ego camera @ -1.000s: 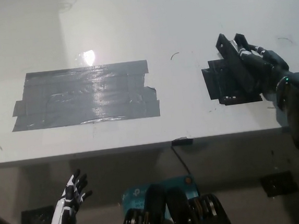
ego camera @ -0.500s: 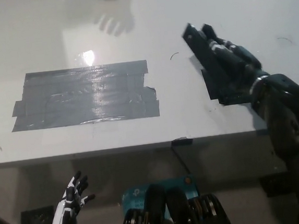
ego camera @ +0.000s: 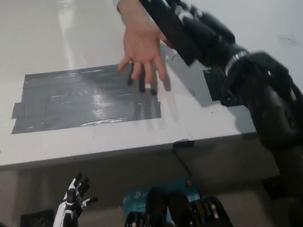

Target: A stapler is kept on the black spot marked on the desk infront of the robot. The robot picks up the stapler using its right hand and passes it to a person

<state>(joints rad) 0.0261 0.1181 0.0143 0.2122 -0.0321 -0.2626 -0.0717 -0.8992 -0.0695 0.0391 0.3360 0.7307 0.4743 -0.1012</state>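
High over the white desk [ego camera: 48,149], my black right hand [ego camera: 203,30] is shut on the black stapler [ego camera: 166,23]. The stapler's long body points up and to the left. It is right beside a person's open hand [ego camera: 141,45], which reaches in from the top with its palm showing and fingers spread; I cannot tell whether the two touch. The black spot [ego camera: 219,90] is partly hidden by my right arm and has nothing on its visible part. My white left hand [ego camera: 75,196] rests below the desk edge at the lower left, open.
A wide patch of grey tape [ego camera: 76,99] covers the desk's left middle, under the person's fingertips. A dark cable [ego camera: 184,161] hangs from the front edge of the desk.
My right hand has lifted the stapler off the black spot and carried it up and left. The person's hand has come down from the top edge to meet it. The left hand has stayed put.
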